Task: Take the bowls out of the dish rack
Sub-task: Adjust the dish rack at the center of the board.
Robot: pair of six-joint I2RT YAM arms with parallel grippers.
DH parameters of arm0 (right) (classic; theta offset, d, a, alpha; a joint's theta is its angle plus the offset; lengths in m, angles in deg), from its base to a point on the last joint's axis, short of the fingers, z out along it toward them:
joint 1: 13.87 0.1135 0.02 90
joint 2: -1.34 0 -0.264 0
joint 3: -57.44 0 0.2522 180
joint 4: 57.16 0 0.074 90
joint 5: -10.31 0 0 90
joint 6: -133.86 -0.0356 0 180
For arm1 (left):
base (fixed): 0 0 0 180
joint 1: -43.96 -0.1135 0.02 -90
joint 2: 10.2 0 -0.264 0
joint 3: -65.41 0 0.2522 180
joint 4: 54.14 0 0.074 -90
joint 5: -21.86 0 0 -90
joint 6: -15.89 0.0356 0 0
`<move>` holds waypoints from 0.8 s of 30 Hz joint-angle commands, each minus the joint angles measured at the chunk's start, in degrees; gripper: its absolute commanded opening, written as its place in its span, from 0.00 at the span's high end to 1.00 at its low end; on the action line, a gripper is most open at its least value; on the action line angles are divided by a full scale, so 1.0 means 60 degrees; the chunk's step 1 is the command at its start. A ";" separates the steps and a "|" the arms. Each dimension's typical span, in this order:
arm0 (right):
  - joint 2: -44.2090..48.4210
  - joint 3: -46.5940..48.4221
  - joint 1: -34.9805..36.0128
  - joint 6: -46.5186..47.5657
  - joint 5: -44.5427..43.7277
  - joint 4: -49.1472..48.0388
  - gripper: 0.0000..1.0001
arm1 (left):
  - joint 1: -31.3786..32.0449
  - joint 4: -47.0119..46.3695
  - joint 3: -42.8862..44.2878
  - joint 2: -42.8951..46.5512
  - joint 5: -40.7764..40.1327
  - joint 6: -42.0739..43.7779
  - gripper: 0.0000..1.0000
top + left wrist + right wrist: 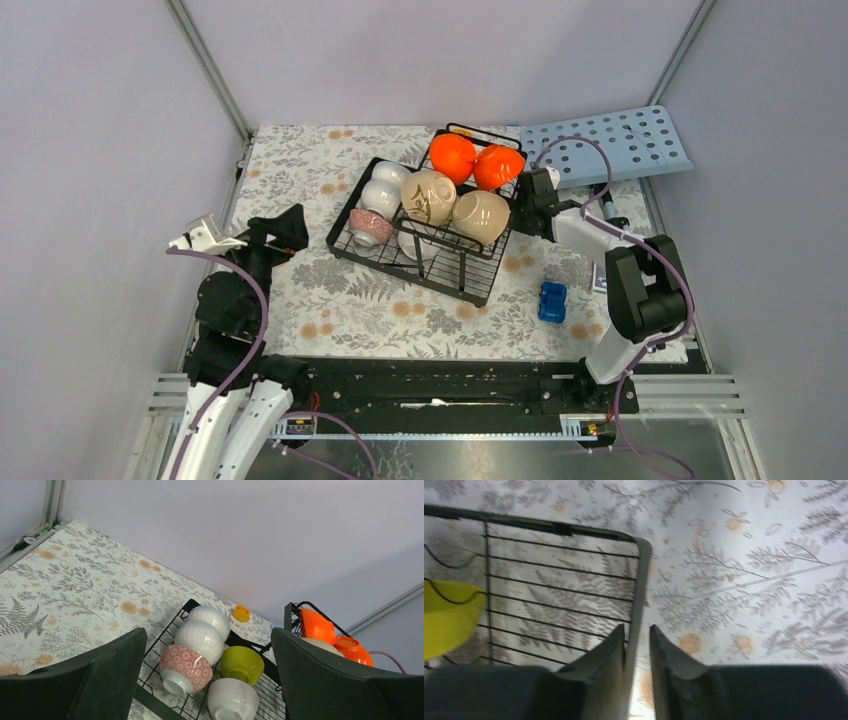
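Note:
The black wire dish rack stands mid-table. Its raised basket holds two orange bowls and two cream bowls. The flat base holds two white bowls, a pink-speckled bowl, a yellow-green bowl and another white bowl. My left gripper is open wide and empty, left of the rack, facing these bowls. My right gripper is at the rack's right side, its jaws nearly closed around the rack's rim.
A light-blue perforated board leans at the back right. A small blue block lies on the floral cloth right of the rack. A small orange piece lies behind the rack. Grey walls enclose the table on three sides.

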 commanded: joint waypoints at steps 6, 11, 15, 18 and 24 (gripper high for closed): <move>0.1675 -0.1090 -0.0239 -0.0079 -0.0067 0.1191 0.33 | -0.0047 -0.0447 -0.0010 -0.0108 0.0336 0.0048 0.01; 0.2614 -0.1628 -0.0238 -0.0349 0.0285 0.1344 0.26 | -0.0047 -0.0475 -0.0034 -0.0133 0.0345 0.0047 0.01; 0.3794 -0.2384 -0.0238 -0.0510 0.0698 0.1407 0.25 | -0.0047 -0.0509 -0.0069 -0.0199 0.0409 0.0047 0.01; 0.5072 -0.3421 -0.0246 -0.0744 0.1264 0.1145 0.29 | -0.0047 -0.0545 -0.0093 -0.0310 0.0543 0.0048 0.01; 0.6557 -0.4963 -0.0238 -0.1583 0.2786 0.0013 0.34 | -0.0047 -0.0407 0.0051 -0.0893 0.0950 0.0018 0.01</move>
